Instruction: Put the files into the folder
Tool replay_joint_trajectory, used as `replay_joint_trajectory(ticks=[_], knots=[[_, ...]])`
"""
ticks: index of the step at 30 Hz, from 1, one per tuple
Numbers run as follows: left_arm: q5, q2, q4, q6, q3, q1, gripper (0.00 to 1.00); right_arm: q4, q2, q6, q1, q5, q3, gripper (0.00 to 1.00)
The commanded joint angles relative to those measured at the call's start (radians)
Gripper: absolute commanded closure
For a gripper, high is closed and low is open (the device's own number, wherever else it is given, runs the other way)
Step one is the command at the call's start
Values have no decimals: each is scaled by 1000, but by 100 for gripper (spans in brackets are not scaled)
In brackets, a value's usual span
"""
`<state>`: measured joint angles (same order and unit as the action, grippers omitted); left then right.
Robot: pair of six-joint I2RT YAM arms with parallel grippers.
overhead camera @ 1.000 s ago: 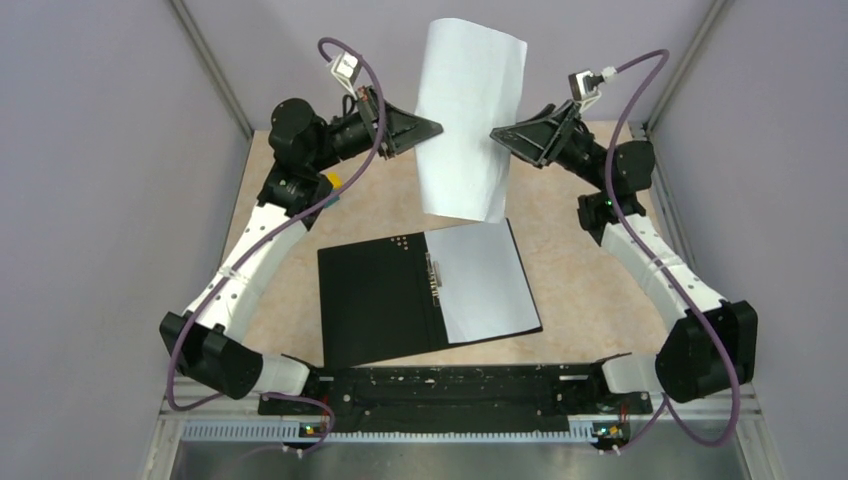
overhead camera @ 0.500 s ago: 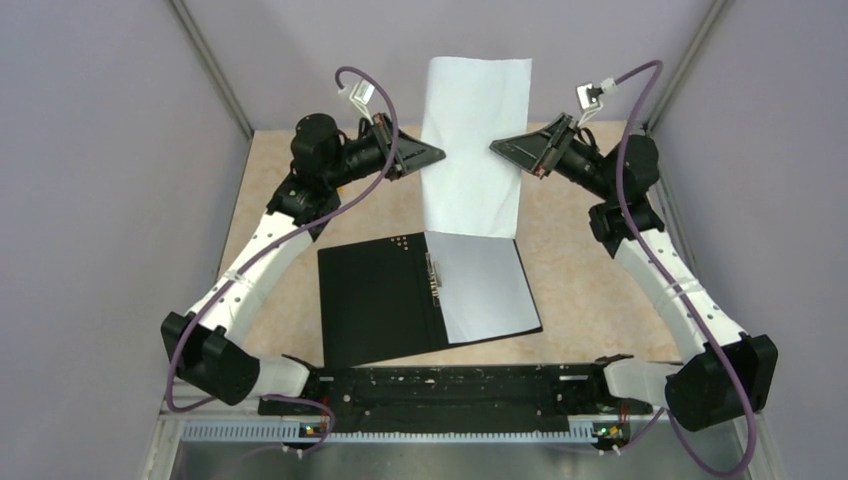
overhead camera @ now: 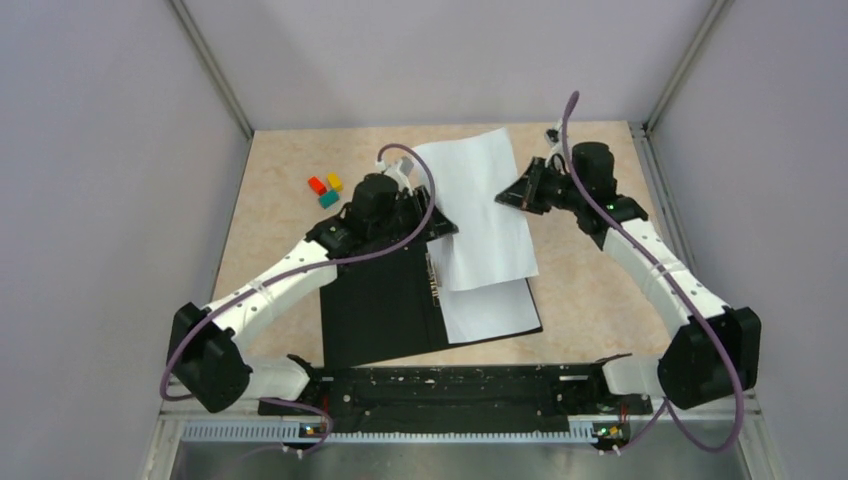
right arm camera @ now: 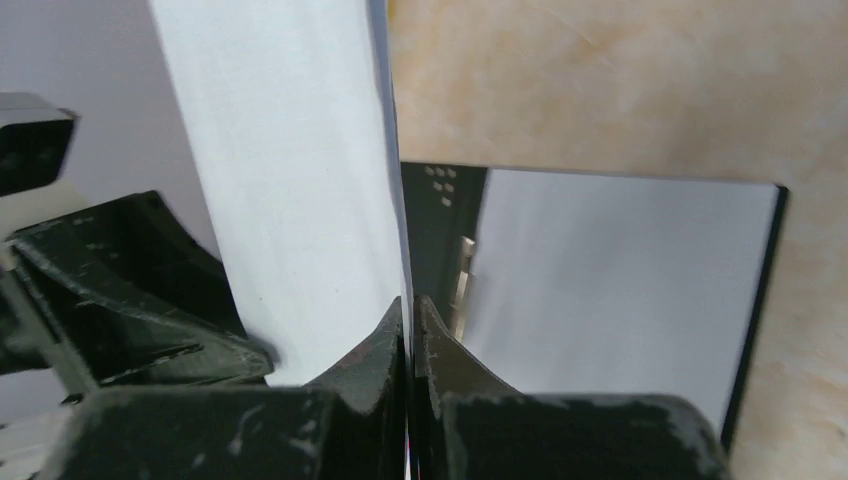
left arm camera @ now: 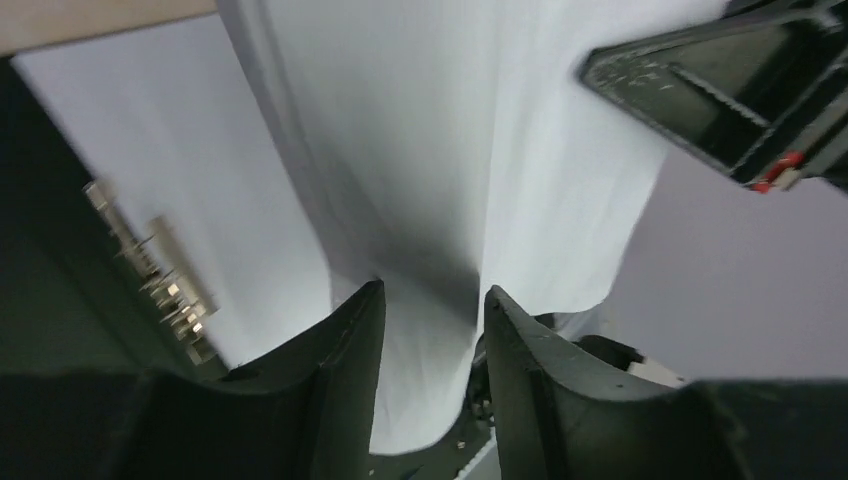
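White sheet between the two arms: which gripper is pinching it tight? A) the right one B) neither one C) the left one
A: in the right wrist view the right gripper has its fingers squeezed together on the edge of the white sheet, while the left gripper has its fingers apart with the paper loose between them.

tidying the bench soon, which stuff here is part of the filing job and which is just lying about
Job: folder; sheet in it; second sheet, pinched by the right pincer.
Lying about: three small blocks.
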<state>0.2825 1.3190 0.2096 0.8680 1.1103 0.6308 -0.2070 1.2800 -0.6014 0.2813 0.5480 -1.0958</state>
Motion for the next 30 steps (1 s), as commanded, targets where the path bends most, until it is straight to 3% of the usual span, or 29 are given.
replay_joint_trajectory(ticks=[1, 8, 11, 14, 18, 21, 30], knots=[[-330, -4, 175, -8, -94, 32, 51, -143, 91, 189, 9, -101, 59, 100], [-529, 89, 296, 80, -172, 29, 49, -188, 277, 294, 26, -278, 69, 100], [-569, 112, 304, 113, -208, 25, 54, -199, 311, 307, 45, -320, 52, 100], [-609, 145, 328, 119, -212, 21, 66, -218, 327, 318, 76, -379, 38, 100], [-591, 208, 322, 104, -191, 12, 79, -255, 350, 330, 124, -481, 20, 100], [-566, 246, 301, 98, -178, 12, 85, -239, 342, 306, 139, -462, 37, 100], [-547, 311, 291, 83, -143, 11, 88, -222, 336, 289, 186, -436, 38, 100]])
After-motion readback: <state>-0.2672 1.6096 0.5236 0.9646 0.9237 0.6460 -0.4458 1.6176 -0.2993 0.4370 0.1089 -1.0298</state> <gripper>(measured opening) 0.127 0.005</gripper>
